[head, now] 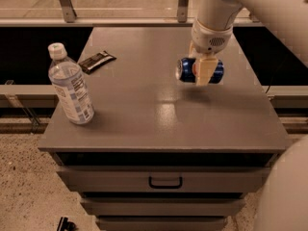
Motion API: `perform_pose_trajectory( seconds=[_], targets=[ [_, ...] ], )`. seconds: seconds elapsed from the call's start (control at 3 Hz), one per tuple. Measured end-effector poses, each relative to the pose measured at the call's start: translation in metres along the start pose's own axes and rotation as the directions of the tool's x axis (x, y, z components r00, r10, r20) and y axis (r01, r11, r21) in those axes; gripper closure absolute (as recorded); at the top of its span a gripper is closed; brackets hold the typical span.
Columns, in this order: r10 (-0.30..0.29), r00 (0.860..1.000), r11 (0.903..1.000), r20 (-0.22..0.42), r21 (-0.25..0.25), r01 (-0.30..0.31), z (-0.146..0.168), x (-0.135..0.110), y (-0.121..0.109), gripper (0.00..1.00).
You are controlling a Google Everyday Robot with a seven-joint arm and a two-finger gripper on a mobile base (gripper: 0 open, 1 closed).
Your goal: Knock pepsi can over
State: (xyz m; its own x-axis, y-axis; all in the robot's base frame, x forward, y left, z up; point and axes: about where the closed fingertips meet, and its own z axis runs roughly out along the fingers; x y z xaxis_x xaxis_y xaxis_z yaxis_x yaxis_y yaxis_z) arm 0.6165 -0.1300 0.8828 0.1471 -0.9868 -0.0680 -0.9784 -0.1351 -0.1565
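Observation:
The pepsi can is dark blue and lies on its side, its silver top facing left, over the right part of the grey cabinet top. My gripper comes down from the white arm at the upper right and is shut on the can's middle. One cream finger crosses the can's front; the other is hidden behind it. A shadow on the top lies just below the can, so the can seems held slightly above the surface.
A clear plastic water bottle stands upright near the front left corner. A flat dark snack-bar wrapper lies at the back left. Drawers with a handle are below. A rail runs behind the cabinet.

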Motion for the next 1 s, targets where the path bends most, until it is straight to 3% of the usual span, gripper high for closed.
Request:
perform_pose_trajectory(
  seconds=[0.33, 0.67, 1.0],
  targets=[
    [-0.004, 1.000, 0.9999, 0.001, -0.012, 0.004, 0.0049, -0.0005, 0.0014, 1.00],
    [-0.007, 1.000, 0.9994, 0.010, -0.033, 0.007, 0.0099, -0.0009, 0.0021, 0.84],
    [-0.007, 1.000, 0.9990, 0.013, -0.044, 0.008, 0.0126, -0.0010, 0.0018, 0.61]
  ],
)
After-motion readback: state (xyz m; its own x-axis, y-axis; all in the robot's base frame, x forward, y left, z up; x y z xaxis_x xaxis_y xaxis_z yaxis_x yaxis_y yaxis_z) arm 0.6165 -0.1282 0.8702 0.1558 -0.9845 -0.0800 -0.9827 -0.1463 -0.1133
